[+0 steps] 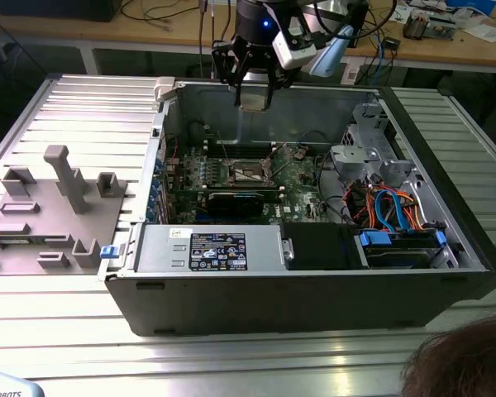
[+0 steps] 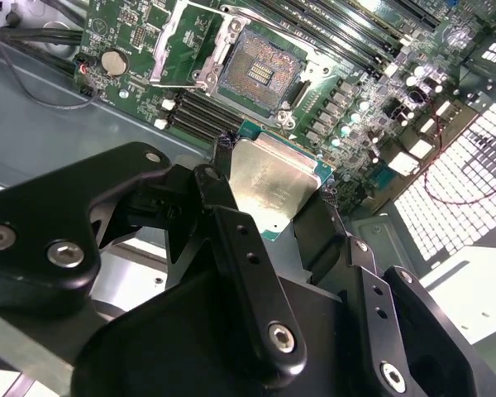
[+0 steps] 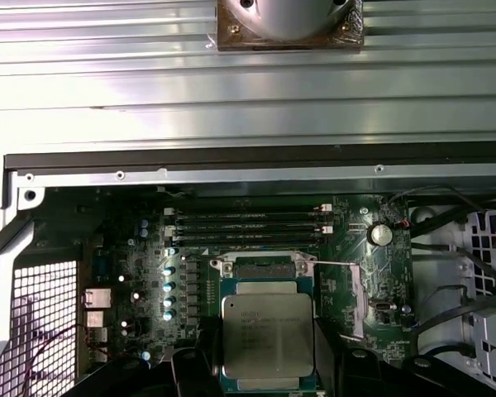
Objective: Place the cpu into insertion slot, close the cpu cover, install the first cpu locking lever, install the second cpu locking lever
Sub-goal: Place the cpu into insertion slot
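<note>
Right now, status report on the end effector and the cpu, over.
End effector shut on the cpu, high above the green board. Bare insertion slot, cpu cover swung open. Nothing seen between cpu and slot.

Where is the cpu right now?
In the second wrist view the cpu is clamped in the tool, with the empty insertion slot just beyond it; the exterior view shows the tool above the case.

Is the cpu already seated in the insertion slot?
No, in the second wrist view the insertion slot lies bare, and the gripper holds the cpu apart from it.
</note>
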Controlling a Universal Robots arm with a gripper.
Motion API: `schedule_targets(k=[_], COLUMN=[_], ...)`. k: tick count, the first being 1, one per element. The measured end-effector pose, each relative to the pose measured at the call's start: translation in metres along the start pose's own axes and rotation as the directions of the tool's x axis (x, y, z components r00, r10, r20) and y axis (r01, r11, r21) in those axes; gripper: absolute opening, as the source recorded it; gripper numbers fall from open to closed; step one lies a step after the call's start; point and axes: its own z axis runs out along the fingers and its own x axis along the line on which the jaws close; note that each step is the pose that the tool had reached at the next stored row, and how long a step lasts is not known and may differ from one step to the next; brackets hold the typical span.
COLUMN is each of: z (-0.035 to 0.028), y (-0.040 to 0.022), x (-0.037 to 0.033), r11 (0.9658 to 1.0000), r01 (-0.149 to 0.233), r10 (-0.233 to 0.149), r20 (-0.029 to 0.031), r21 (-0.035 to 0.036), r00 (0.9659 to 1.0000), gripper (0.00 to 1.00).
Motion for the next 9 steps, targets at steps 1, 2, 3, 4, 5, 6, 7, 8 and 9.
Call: schedule_targets(k=[1,2,3,4,5,6,7,8,9], z=[0.0003,0.0005,0.0021,0.0037,0.0038,0.0039,0.0041,0.0043,0.0045], y=[0.0,0.0,-0.0002,-0.0003,-0.0003,-0.0004,-0.0004,-0.0004,-0.0004], x=[0.0,0.0,-0.0001,-0.0001,-0.0001,-0.0001,-0.0001,-0.0001,-0.0001], r11=[1.0,1.0,1.0,1.0,1.0,1.0,1.0,1.0,1.0], r01=[0.0,0.0,0.0,0.0,0.0,0.0,0.0,0.0,0.0], r10=[0.0,0.0,0.0,0.0,0.0,0.0,0.0,0.0,0.0], r20=[0.0,-0.0001,0.0,0.0,-0.0001,-0.0001,0.0,-0.0001,-0.0001], r21=[0.0,0.0,0.0,0.0,0.0,0.0,0.0,0.0,0.0], r00=[1.0,1.0,1.0,1.0,1.0,1.0,1.0,1.0,1.0], gripper=[0.54,0.54,0.54,0.54,0.54,0.54,0.54,0.54,0.54])
